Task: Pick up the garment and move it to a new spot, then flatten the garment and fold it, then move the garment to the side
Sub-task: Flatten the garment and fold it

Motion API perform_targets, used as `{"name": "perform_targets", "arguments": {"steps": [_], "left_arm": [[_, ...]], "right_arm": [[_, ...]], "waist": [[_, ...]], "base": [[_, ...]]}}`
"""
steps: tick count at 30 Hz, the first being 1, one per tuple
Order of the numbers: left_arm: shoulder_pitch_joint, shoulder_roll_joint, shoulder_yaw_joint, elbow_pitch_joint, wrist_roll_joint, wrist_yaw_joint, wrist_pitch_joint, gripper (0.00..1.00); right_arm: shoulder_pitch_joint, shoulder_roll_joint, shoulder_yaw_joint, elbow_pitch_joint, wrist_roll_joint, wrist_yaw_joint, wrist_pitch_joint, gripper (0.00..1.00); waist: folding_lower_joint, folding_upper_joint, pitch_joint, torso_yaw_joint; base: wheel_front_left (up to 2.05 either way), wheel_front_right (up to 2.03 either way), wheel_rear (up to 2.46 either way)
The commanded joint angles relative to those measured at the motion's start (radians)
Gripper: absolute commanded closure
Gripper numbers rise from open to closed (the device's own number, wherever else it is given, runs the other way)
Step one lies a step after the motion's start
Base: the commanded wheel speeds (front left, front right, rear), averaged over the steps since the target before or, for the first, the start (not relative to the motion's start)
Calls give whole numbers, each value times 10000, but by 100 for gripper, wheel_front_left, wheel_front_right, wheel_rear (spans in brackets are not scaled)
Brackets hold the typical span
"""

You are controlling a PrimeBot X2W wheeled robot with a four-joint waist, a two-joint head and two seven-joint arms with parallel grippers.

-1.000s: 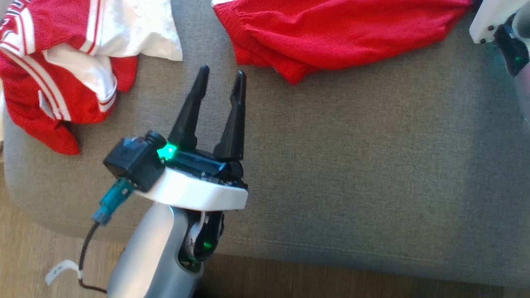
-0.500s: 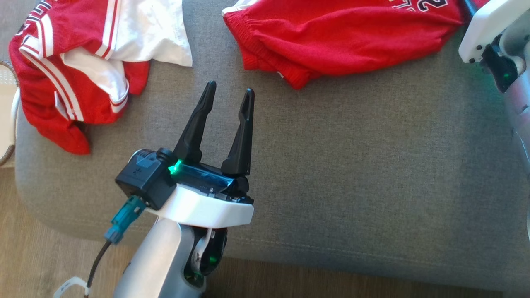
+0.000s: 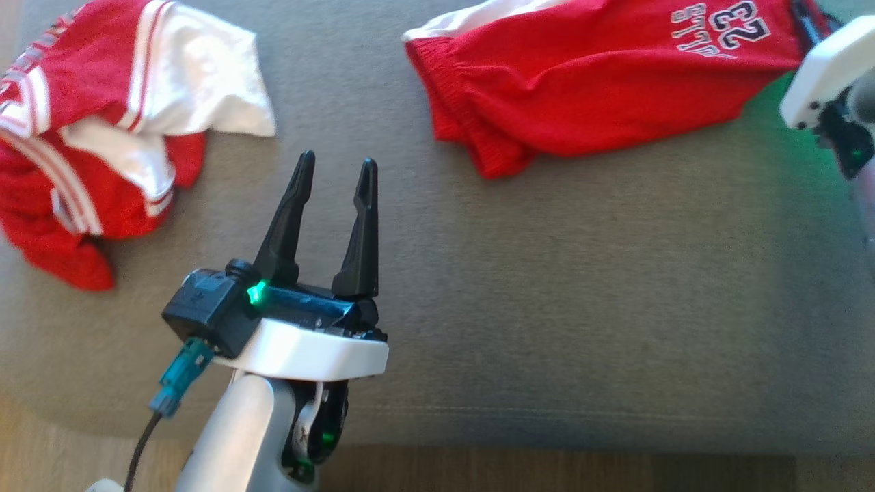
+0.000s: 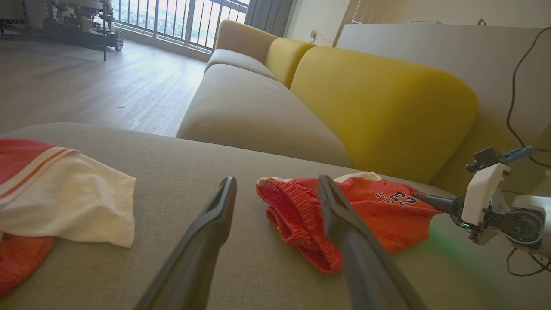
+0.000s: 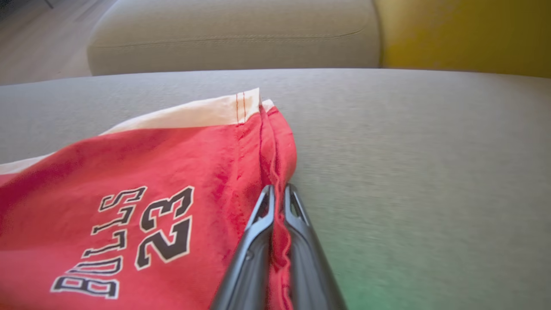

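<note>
Right gripper now clamped on red shorts edge, left gripper jaws apart

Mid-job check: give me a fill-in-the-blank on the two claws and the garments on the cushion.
1. The right claw is ____ on the edge of the red shorts.
2. The left claw is ____ over the grey cushion, holding nothing.
3. The number printed on the shorts is ____.
4. The red-and-white jersey lies to the robot's ____ of the shorts.

Missing words: shut; open; 23; left
</note>
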Motion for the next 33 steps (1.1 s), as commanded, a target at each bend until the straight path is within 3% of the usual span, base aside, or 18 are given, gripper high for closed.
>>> {"name": "perform_targets", "arguments": {"steps": [1,7,13,24,33], "left_arm": [[3,110,357,-364,110,-33,-49,0],[75,110,519,-361,247,-190,-49,0],[100,110,582,-308,248,-267,-49,0],[32,110,364,72,281,-415,-49,0],[230,110,271,245,122,-404,-49,0]], "right_arm": [[41,-101,25,-232,30,-4,-135,100],[50,-712,-52,-211,-258,-4,-350,100],[56,-681,-216,-226,-464,-4,-753,100],[-52,74,-161,-455,-989,-4,-1369,100],[-223,1453,694,-880,-1432,-4,-1336,100]], "waist": [[0,0,-177,-361],[0,0,-302,-965],[0,0,-419,-1332],[0,0,-583,-1100],[0,0,-1018,-676]], "base": [[0,0,0],[0,0,0],[0,0,0],[0,0,0],[0,0,0]]}}
